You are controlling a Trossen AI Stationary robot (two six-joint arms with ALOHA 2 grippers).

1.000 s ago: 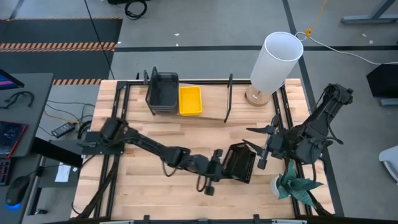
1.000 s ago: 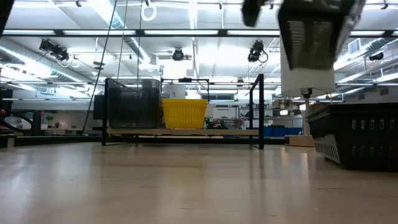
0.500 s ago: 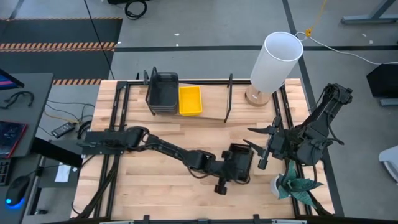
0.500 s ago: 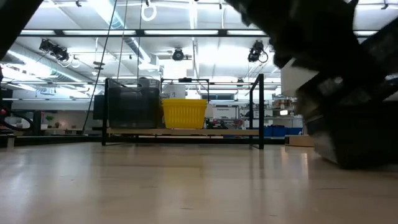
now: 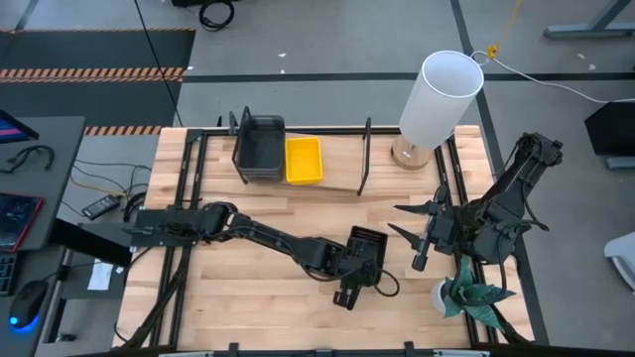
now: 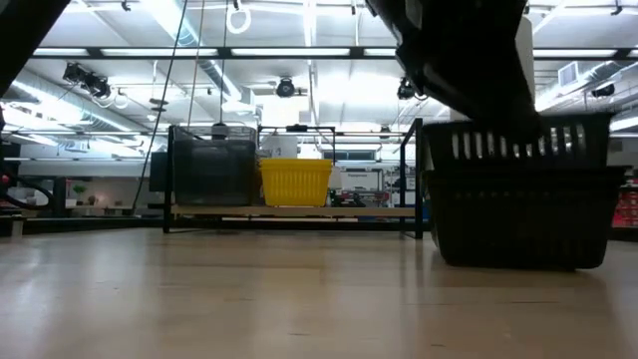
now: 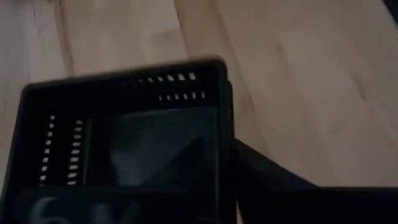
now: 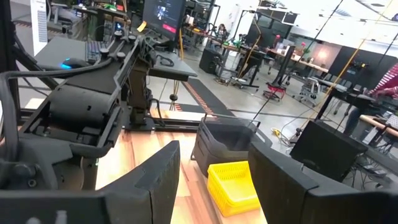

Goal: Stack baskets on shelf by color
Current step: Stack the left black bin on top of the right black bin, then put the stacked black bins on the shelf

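Two nested black baskets with slotted sides [image 5: 365,248] stand on the wooden table near its middle-right, and the low view shows them upright. My left gripper [image 5: 357,268] reaches across from the table's left and is slightly open at the upper one. The shelf [image 5: 327,186] sits at the far edge. Stacked smoky grey baskets [image 5: 259,147] and a yellow basket [image 5: 304,160] rest on its plank. My right gripper [image 5: 415,238] hovers open to the right of the black baskets, touching nothing. The right wrist view also shows the right gripper [image 8: 214,171] open. My left gripper is opening at the upper black basket's near wall [image 7: 221,155], coming slanting down from the table's near-left. One finger [image 7: 273,180] lies outside that wall; the other is lost in the dark inside. The upper basket sits nested in the lower one, which stands on the table [image 6: 518,261].
A lamp with a tall white shade [image 5: 442,94] stands at the far right corner. A small potted plant [image 5: 471,293] is at the near right edge. Black frame rails [image 5: 189,198] run along both table sides. Bare wood lies between the shelf and the black baskets.
My left gripper has swung toward the table's right, then drawn back a little toward the left. One black basket was held in the air above another on the table; it has been lowered and is now stacked in that one.
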